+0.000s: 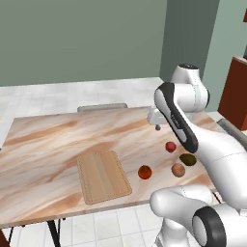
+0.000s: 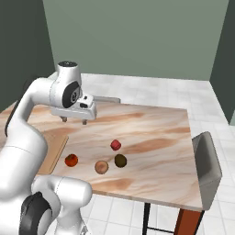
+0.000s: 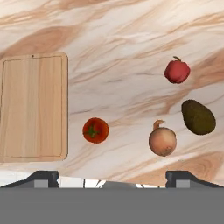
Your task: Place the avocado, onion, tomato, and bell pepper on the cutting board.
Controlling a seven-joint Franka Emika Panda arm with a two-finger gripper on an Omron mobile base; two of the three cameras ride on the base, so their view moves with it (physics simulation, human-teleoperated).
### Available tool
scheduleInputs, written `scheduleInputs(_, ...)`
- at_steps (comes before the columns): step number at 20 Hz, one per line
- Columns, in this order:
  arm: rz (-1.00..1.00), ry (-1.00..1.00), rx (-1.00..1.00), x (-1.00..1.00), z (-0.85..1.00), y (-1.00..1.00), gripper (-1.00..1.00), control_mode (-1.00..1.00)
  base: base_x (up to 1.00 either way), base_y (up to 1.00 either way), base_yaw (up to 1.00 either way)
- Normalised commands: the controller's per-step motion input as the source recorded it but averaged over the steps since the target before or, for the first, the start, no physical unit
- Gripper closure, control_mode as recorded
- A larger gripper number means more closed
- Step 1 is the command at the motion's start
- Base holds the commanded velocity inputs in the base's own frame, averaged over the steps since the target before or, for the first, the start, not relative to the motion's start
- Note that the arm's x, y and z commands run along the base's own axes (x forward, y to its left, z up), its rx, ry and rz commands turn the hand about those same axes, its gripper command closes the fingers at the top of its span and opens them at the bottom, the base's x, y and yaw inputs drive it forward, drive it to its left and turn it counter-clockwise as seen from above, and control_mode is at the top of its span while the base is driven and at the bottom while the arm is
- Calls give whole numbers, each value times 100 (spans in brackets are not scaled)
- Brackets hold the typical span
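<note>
The light wooden cutting board lies bare near the table's front edge. To its right sit the orange-red tomato, the tan onion, the dark avocado and the crimson bell pepper. My gripper hangs open and empty well above the table, over the vegetables, looking down on them.
The marble-patterned table has a grey chair at its far side and another chair at its right end. A brown cabinet stands off to the right.
</note>
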Motion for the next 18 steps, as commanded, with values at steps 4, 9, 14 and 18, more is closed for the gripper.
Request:
scheduleInputs(4,0,10,0,-25,-46,10,-100,-100,0,0,0)
scheduleInputs(9,0,10,0,-13,-48,17,-100,-100,0,0,0)
scheduleInputs(14,2,10,0,-5,-49,18,-100,-100,0,0,0)
scheduleInputs(18,3,9,0,-2,-55,19,-100,-100,0,0,0)
